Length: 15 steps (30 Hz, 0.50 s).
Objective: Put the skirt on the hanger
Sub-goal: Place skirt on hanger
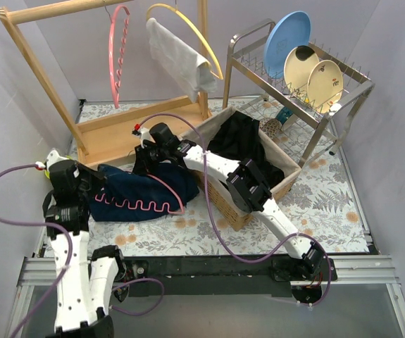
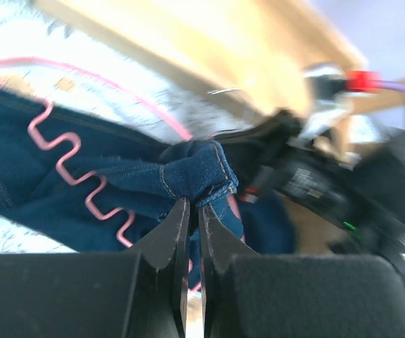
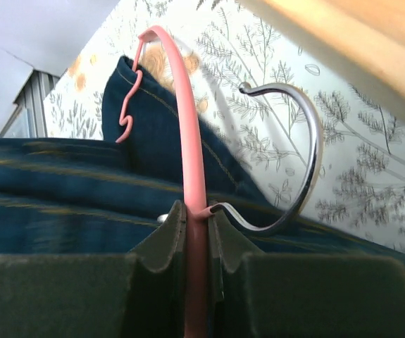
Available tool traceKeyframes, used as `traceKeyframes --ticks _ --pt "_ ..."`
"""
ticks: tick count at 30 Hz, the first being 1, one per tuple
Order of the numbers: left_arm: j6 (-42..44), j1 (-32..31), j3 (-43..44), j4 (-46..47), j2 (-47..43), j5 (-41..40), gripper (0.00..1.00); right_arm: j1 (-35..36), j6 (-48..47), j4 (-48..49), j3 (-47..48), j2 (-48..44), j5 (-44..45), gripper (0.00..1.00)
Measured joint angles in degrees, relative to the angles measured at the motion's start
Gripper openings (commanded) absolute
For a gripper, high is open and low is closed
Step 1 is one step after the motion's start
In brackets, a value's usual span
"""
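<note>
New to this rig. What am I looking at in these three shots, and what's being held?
Two robot arms are bolted to a table. The top picture looks down from behind them; the other two come from a camera on each wrist. On the table: a denim skirt with a pink hanger lying across it, a basket of dark cloth, a dish rack and a wooden rack. The left fingers pinch a fold of the skirt; the right fingers clamp the hanger beside its metal hook.

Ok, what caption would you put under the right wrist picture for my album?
The right tool pinches the pink hanger beside its metal hook, above the blue skirt.
</note>
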Motion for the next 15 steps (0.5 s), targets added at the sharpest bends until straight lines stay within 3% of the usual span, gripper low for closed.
traceKeyframes --ticks 5,15 --pt "1.0 -0.7 4.5 -5.3 -8.0 1.7 0.00 -0.2 -2.0 -0.2 -7.7 -6.9 0.5 0.01" --pt "-4.7 -2.4 3.9 -16.9 -20.2 -1.8 0.00 -2.2 -7.3 0.4 -17.4 -19.8 2.2 0.01"
